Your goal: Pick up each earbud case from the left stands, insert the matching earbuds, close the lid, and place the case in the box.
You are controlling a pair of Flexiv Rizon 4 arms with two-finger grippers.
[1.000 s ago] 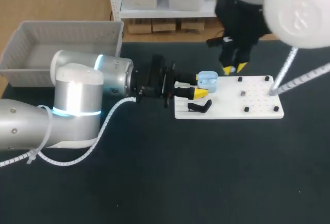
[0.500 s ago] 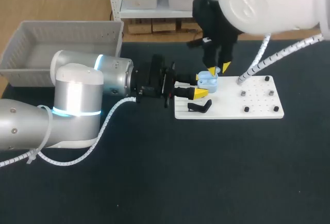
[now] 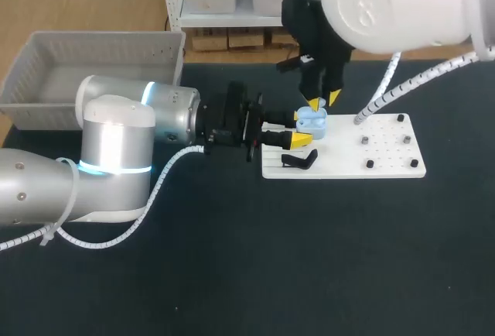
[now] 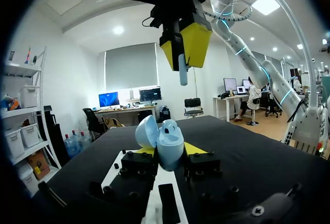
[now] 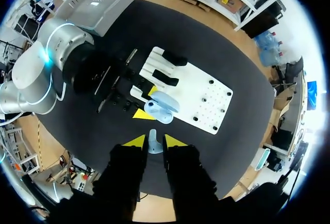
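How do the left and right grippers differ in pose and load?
The left gripper lies level; the right gripper points down from above. The left gripper grips the open blue earbud case; the right gripper pinches a small earbud over it. Both have yellow tips and are shut on something.

Silver-white left arm (image 3: 116, 146), glowing blue ring (image 3: 149, 93), white ribbed cable (image 3: 166, 172), black wrist (image 3: 228, 123), yellow-tipped left end effector (image 3: 300, 128).

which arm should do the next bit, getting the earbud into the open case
Right. The right tool holds a pale blue earbud just above the case, whose lid is open. The left tool is shut on the case, so it probably best just steadies it.
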